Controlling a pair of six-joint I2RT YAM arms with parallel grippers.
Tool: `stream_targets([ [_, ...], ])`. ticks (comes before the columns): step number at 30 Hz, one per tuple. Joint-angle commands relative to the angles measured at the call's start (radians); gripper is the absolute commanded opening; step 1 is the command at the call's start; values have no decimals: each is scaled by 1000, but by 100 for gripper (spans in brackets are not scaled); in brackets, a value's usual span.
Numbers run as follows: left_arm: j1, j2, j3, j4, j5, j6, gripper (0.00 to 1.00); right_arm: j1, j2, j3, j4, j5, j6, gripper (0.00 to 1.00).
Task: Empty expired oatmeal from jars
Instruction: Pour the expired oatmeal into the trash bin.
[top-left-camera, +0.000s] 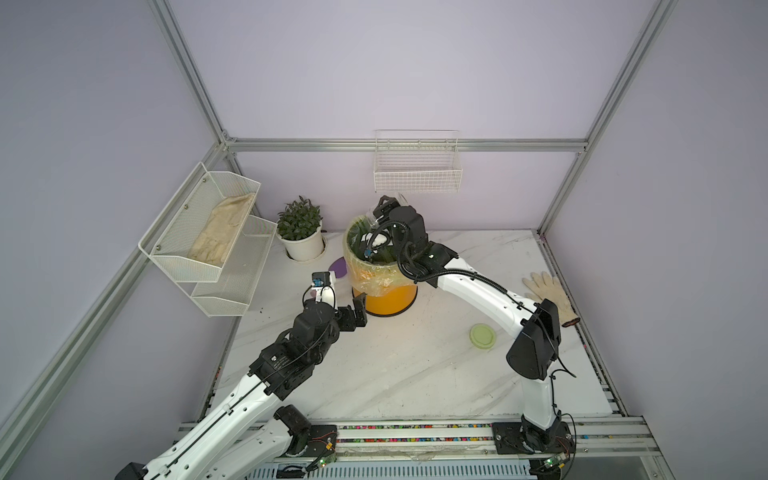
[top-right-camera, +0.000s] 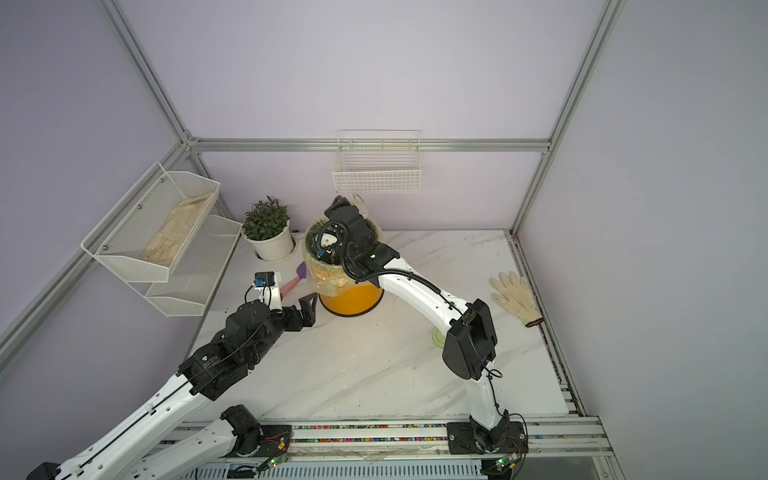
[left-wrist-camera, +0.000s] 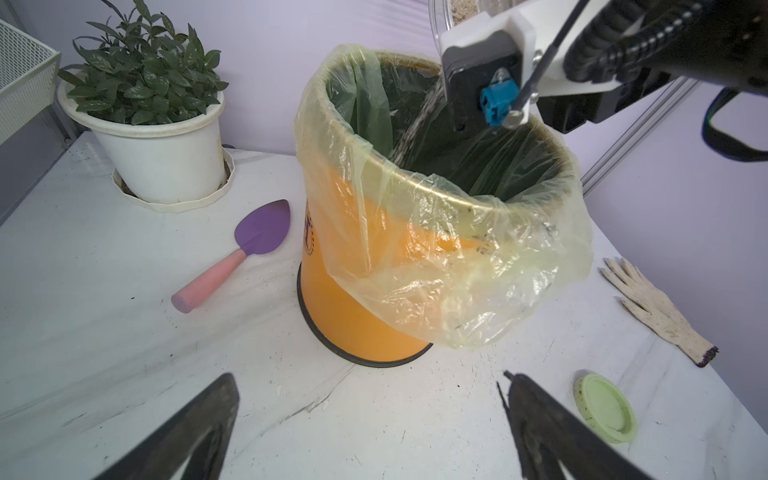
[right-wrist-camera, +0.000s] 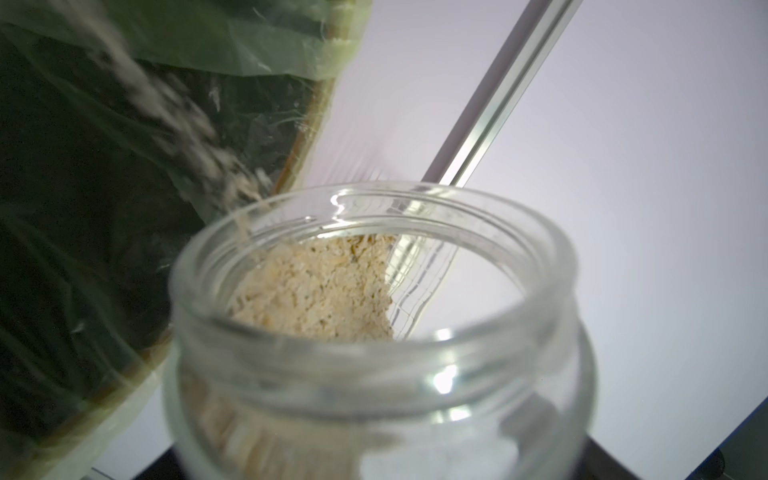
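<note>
My right gripper (top-left-camera: 385, 206) is shut on the clear glass jar (right-wrist-camera: 374, 332), which it holds tilted over the orange bin (left-wrist-camera: 353, 291) with the yellow liner. In the right wrist view, pale beige oatmeal (right-wrist-camera: 316, 286) lies against the jar's lower side, and a blurred stream of it (right-wrist-camera: 178, 124) falls from the mouth into the bin. The left wrist view shows the same falling stream (left-wrist-camera: 415, 124). The jar's pale green lid (top-left-camera: 482, 335) lies flat on the table near the right arm. My left gripper (top-left-camera: 360, 312) hovers open and empty beside the bin.
A white plant pot (top-left-camera: 303, 245) stands behind the bin at the left. A purple trowel with a pink handle (left-wrist-camera: 257, 245) lies between the pot and the bin. A cream work glove (top-left-camera: 548, 291) lies at the right edge. A mesh shelf (top-left-camera: 208, 232) and a wire basket (top-left-camera: 417, 170) hang on the walls.
</note>
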Motion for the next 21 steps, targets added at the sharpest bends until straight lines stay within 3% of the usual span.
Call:
stream_targets([
  [1,6,-18,-42,12,13,-17,100,6,-21,36,129,44,-425,1],
  [5,6,-36,-55,15,18,-20,100,7,40,158,90,107,-473,2],
  [8,6,-52,-58,7,12,-14,100,8,11,111,85,123,-553,2],
  [11,6,-66,-61,5,11,-11,100,24,-13,91,16,146,-558,3],
  [21,6,-89,-68,-2,13,-5,100,38,47,261,-294,307,-559,5],
])
